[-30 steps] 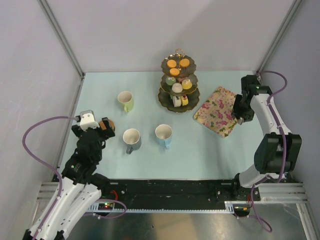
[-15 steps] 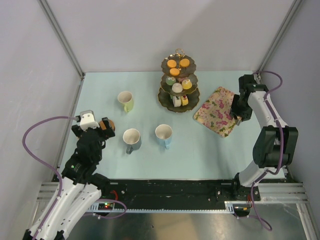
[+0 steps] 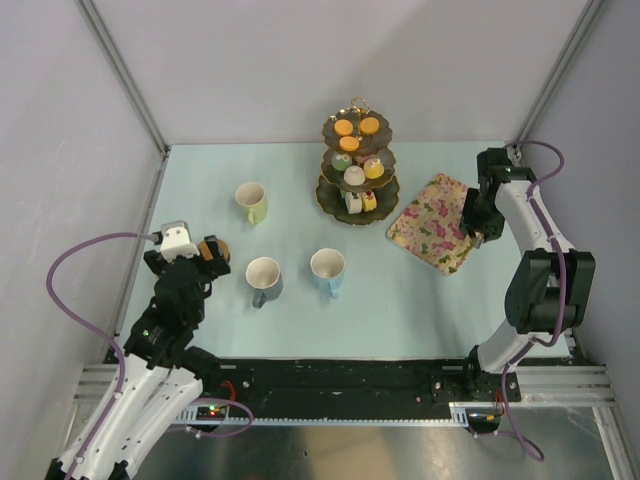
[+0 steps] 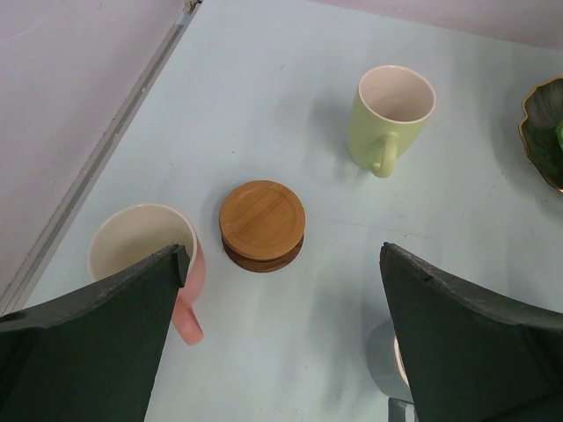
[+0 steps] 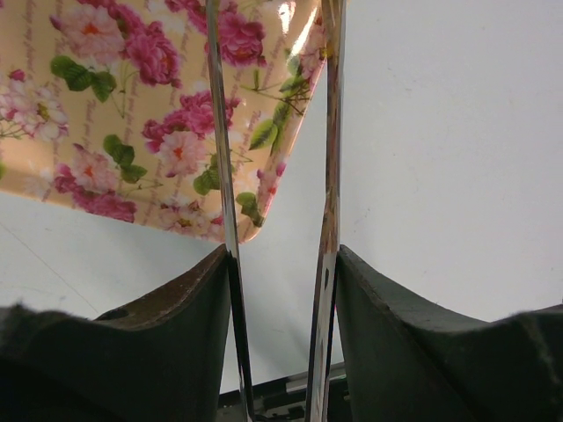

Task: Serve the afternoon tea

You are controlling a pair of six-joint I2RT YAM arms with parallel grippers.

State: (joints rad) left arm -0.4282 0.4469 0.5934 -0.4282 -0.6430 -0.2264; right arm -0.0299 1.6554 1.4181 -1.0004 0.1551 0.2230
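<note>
The dark three-tier stand point(image 3: 322, 188) holds small cakes point(image 3: 345, 127) on every tier at the back centre. A yellow-green mug point(image 3: 251, 202) point(image 4: 391, 114), a grey mug point(image 3: 264, 278) and a blue mug point(image 3: 328, 270) stand on the table. My left gripper point(image 3: 203, 258) point(image 4: 283, 264) hangs open and empty above the table. Its view shows a pink mug point(image 4: 145, 255) by the left finger and stacked brown coasters point(image 4: 262, 224) ahead. My right gripper point(image 3: 472, 228) point(image 5: 281, 255) is part open, holding metal tongs point(image 5: 220, 132), whose blades straddle a corner of the floral tray point(image 5: 132, 105).
The floral tray point(image 3: 433, 222) lies empty, right of the stand. The grey mug point(image 4: 384, 362) is half hidden behind my left gripper's right finger. Walls and metal posts close in the table on three sides. The black rail with the arm bases runs along the near edge.
The right arm has drawn in slightly, bringing its gripper and the tongs a little left toward the tray. The left arm and all mugs are unchanged.
</note>
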